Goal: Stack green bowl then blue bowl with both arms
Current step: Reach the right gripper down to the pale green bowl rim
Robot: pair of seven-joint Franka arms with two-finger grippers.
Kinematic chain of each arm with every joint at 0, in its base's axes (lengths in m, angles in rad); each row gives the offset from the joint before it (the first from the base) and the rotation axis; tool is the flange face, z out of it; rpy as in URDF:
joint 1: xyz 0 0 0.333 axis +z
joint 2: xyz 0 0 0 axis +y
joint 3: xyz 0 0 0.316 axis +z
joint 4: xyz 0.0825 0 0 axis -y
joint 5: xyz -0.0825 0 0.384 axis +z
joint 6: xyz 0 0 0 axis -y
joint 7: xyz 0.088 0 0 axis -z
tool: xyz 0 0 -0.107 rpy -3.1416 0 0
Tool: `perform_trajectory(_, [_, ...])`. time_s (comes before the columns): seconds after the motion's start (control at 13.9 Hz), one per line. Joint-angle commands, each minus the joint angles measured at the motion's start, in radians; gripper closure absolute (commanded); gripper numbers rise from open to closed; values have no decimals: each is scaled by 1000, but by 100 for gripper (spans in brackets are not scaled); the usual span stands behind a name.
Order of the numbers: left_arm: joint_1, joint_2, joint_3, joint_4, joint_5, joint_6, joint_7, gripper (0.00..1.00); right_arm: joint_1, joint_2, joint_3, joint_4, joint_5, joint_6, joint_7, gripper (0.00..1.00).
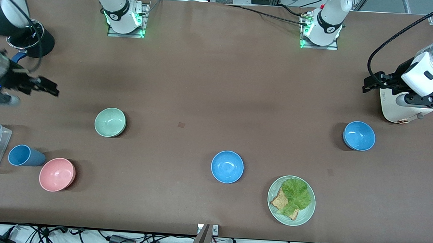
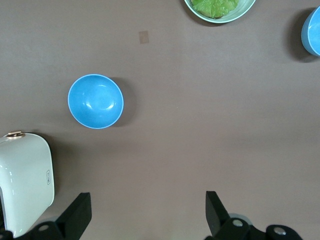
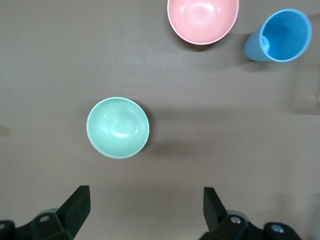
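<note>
left fingers (image 2: 145, 215) spread, empty | right fingers (image 3: 145, 212) spread, empty | green bowl (image 1: 110, 122), blue bowl (image 1: 359, 135) apart on table

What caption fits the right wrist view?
Open right pincer above the table, green bowl ahead, pink bowl and blue cup past it.

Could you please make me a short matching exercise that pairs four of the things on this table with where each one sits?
Things:
1. green bowl
2. pink bowl
3. plate
4. blue cup

Places:
A. holds toast and lettuce, toward the left arm's end
B. alone on bare table, toward the right arm's end, farther from the front camera than the pink bowl
C. upright beside a clear container
D. nearest the front camera at the right arm's end, beside the blue cup

Pairs: 1-B, 2-D, 3-A, 4-C
</note>
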Motion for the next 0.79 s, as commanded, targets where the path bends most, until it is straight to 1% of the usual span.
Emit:
perform_trajectory(0.0, [5,20,2,31,-12,-21,-3,0,6,121,8,10,-13,63,1,0])
perform_trajectory(0.14, [8,23,3,31,-11,-24,0,0,26,195,8,8,-13,83,2,0])
perform_trajectory(0.29, [14,23,3,31,-12,-23,6,0,44,265,8,8,-13,135,4,0])
perform_trajectory(0.43, [13,23,2,34,-12,-18,6,0,41,333,8,4,-13,198,4,0])
perform_trajectory(0.57, [11,21,2,34,-11,-21,0,0,38,384,8,2,-11,223,4,0])
perform_trajectory(0.72, [13,23,2,34,-9,-20,7,0,41,413,8,2,-11,230,4,0])
